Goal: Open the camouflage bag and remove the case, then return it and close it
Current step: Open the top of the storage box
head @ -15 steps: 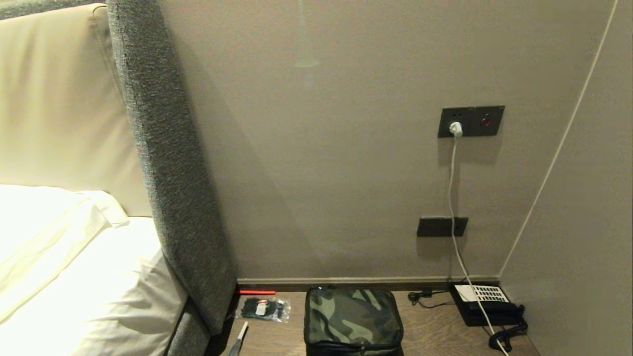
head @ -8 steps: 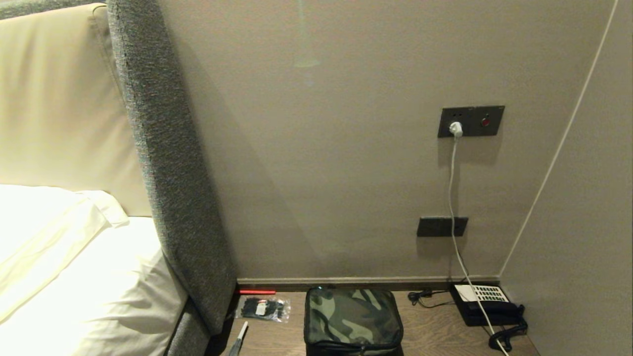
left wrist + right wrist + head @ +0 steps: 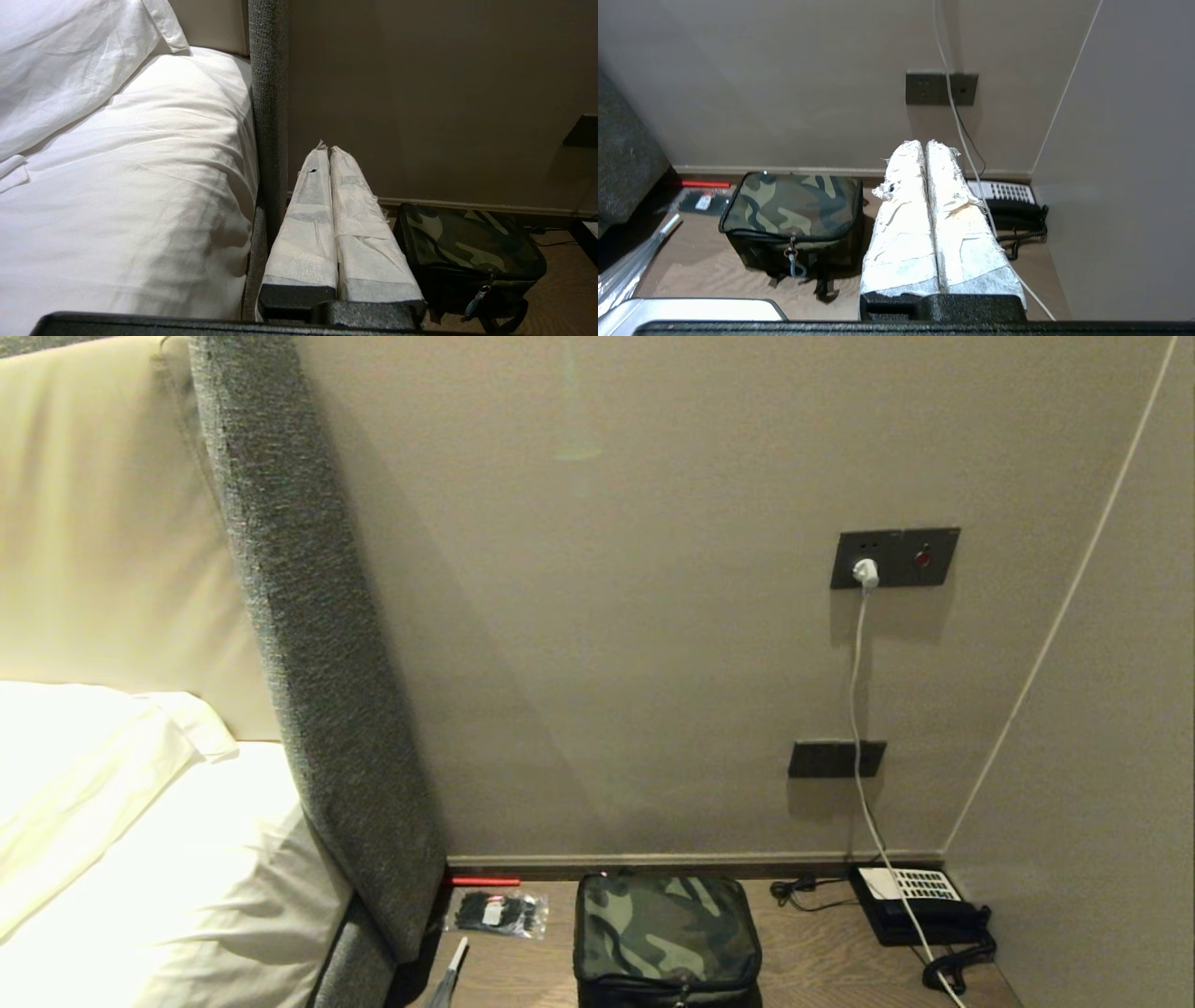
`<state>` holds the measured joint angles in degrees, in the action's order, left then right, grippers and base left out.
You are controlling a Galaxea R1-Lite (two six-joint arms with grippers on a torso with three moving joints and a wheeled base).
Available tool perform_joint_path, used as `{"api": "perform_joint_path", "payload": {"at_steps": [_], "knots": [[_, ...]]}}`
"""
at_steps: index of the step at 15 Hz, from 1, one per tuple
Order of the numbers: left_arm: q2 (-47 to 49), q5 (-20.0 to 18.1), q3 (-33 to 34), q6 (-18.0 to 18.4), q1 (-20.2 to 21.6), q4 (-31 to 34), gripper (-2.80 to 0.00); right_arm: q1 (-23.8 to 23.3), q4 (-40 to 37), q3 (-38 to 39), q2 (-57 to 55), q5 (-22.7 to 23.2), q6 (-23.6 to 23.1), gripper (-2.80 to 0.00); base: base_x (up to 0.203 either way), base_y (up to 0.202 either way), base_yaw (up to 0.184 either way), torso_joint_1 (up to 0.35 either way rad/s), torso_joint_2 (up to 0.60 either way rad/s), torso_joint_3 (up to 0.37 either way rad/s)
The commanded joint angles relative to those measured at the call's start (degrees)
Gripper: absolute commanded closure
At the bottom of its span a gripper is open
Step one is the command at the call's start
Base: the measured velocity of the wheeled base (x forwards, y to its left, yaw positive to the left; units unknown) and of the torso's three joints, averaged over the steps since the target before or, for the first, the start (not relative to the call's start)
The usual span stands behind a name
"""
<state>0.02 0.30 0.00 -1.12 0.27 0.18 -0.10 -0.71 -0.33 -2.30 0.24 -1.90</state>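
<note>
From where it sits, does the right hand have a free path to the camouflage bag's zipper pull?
Probably yes: the right hand, shut, is apart from the camouflage bag, and its zipper pull faces forward unobstructed.

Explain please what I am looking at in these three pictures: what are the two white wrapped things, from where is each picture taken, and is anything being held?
This is a two-armed robot beside a bed. One picture comes from a camera on its head; the other two come from cameras on its wrists, looking along the fingers. The white wrapped things are those fingers: the left gripper and the right gripper. Both are shut and hold nothing. On the wooden bedside table stands the camouflage bag, zipped closed. Beside it, nearer the bed, lies a clear packet of black items; on its other side sits a black telephone. A white cable runs down from the wall socket. No case can be seen.
</note>
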Motion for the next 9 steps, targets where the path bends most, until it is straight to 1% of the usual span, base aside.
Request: {"api": "perform_joint_path", "payload": {"at_steps": [1, 9], "knots": [[0.0, 0.0, 0.2, 0.0, 0.1, 0.0, 0.0, 0.0, 0.0, 0.0, -0.1, 0.0, 0.0, 0.0, 0.0, 0.0, 0.0, 0.002, 0.0, -0.183], [-0.1, 0.0, 0.2, 0.0, 0.1, 0.0, 0.0, 0.0, 0.0, 0.0, -0.1, 0.0, 0.0, 0.0, 0.0, 0.0, 0.0, 0.002, 0.0, -0.196]]}}
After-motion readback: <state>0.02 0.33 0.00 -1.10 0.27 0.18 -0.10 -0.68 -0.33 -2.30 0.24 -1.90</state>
